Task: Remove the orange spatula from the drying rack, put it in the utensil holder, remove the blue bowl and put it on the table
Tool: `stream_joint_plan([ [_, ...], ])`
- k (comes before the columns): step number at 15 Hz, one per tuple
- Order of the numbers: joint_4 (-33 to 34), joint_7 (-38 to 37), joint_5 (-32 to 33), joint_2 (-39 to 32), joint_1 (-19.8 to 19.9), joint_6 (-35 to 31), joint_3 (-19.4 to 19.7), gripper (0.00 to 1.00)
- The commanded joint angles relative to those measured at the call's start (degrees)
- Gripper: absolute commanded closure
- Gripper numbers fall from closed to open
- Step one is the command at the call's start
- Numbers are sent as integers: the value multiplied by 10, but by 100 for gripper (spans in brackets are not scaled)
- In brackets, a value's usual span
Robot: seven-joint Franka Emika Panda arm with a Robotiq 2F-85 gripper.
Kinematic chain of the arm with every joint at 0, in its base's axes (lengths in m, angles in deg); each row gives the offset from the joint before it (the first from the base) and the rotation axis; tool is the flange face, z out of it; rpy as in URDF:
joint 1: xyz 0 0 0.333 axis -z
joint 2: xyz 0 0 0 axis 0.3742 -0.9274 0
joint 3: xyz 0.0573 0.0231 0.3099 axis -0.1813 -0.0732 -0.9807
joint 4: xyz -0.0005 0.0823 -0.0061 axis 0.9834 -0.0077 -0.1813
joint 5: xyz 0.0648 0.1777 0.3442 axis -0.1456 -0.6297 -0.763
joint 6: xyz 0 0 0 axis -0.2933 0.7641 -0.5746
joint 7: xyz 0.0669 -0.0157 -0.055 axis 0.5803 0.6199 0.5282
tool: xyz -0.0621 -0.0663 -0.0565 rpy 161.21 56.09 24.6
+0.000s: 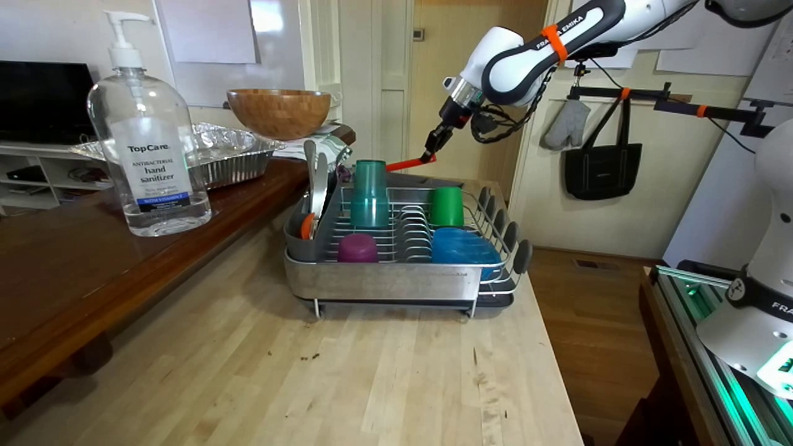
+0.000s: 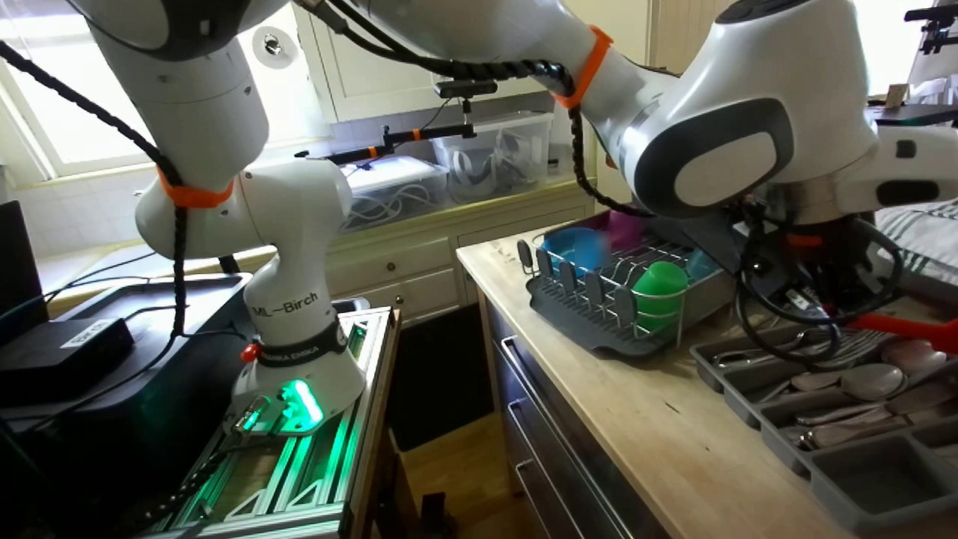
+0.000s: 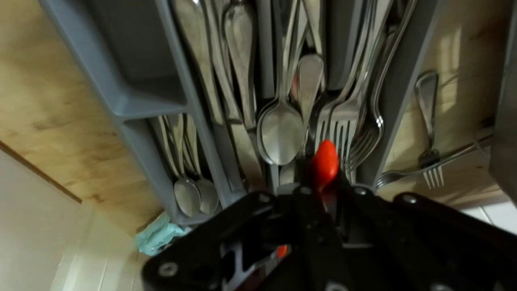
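My gripper (image 1: 427, 155) is shut on the orange spatula (image 1: 406, 164), held roughly level above the grey cutlery tray (image 2: 804, 468). In the wrist view the spatula's end (image 3: 325, 163) shows between the fingertips, over the forks and spoons in the tray's compartments (image 3: 188, 101). The drying rack (image 1: 384, 282) stands on the light wooden table (image 1: 372, 384); a grey utensil caddy (image 1: 303, 248) holding knives sits at its end. The blue bowl (image 1: 464, 248) leans tilted in the rack, at the end away from the caddy; it also shows in an exterior view (image 2: 576, 247).
A teal cup (image 1: 370, 195), a green cup (image 1: 447, 207) and a purple cup (image 1: 357, 248) stand in the rack. Loose forks (image 3: 430, 157) lie beside the cutlery tray. A dark counter (image 1: 155, 260) with a sanitizer bottle (image 1: 155, 161) and wooden bowl (image 1: 279, 113) borders the table.
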Motion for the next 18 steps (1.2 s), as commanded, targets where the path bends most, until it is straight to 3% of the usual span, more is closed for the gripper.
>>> stream_joint_plan([
  [1, -36, -14, 13, -9, 29, 63, -22, 97],
  [2, -34, -6, 8, 2, 36, 93, -33, 64],
  [4, -31, -11, 9, 7, 43, 139, -43, 57],
  [8, -20, -25, 11, 1, 63, 180, -66, 27],
  [10, -21, -2, 0, -10, 98, 175, -108, 12],
  [11, -29, 27, -8, -17, 130, 167, -149, 5],
  [12, -33, 44, -11, -24, 152, 169, -181, 0],
  [15, -35, 113, -22, -20, 225, 202, -286, 0],
  [18, -26, 180, -31, -5, 253, 285, -346, 0],
])
